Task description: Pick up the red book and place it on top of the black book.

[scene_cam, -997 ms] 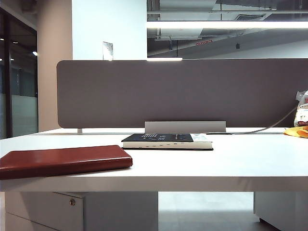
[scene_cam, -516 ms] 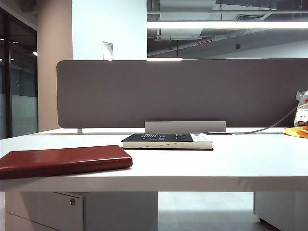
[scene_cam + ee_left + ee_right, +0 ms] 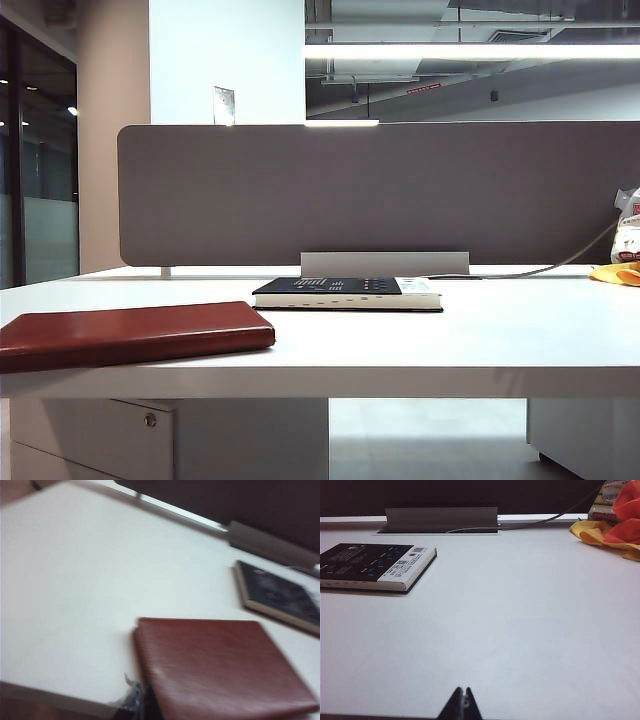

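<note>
The red book lies flat at the front left of the white table, close to its front edge. The black book lies flat further back near the middle, white page edges towards the right. Neither gripper shows in the exterior view. In the blurred, tilted left wrist view my left gripper is shut and empty, at the near corner of the red book, with the black book beyond. My right gripper is shut and empty over bare table, the black book far ahead to one side.
A grey divider panel closes off the back of the table, with a grey cable cover at its foot. An orange and yellow cloth and a packet sit at the far right. A cable runs along the back.
</note>
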Robot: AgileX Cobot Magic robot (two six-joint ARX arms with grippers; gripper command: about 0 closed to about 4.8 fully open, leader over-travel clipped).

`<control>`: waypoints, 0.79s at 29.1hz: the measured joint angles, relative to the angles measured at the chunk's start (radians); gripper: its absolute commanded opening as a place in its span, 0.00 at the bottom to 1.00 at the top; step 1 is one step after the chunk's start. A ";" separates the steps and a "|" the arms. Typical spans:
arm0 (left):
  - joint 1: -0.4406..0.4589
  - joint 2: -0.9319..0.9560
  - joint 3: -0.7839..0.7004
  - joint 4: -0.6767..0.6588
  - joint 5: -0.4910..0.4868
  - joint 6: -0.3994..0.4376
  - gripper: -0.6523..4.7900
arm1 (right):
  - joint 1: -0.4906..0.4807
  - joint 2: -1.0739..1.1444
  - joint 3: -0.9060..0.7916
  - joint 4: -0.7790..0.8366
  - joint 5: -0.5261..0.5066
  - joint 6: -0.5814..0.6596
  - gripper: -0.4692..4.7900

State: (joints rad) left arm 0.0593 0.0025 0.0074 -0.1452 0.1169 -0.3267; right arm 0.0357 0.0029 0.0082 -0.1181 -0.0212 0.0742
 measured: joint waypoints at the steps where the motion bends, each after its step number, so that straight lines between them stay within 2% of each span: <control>1: 0.000 0.000 0.000 0.000 0.026 -0.028 0.11 | 0.000 0.000 0.000 0.000 0.000 0.000 0.09; 4: 0.000 0.000 0.001 -0.002 0.077 -0.097 0.11 | 0.000 0.000 0.000 0.000 0.000 0.000 0.09; 7: 0.000 0.022 0.002 -0.005 0.089 -0.189 0.11 | 0.000 0.000 0.000 0.000 0.000 0.001 0.09; 14: 0.000 0.150 0.002 -0.003 0.143 -0.272 0.11 | 0.000 0.000 0.000 -0.001 0.000 0.003 0.09; 16: 0.000 0.203 0.002 -0.001 0.172 -0.298 0.14 | 0.000 0.000 0.000 -0.001 0.000 0.003 0.09; 19: 0.000 0.294 0.002 0.014 0.225 -0.354 0.31 | 0.000 0.000 0.000 -0.001 0.000 0.004 0.09; 23: 0.000 0.415 0.007 0.052 0.282 -0.436 0.31 | 0.000 0.000 0.000 -0.001 0.000 0.019 0.09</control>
State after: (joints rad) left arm 0.0593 0.4175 0.0147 -0.0933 0.3992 -0.7624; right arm 0.0353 0.0029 0.0082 -0.1192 -0.0212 0.0929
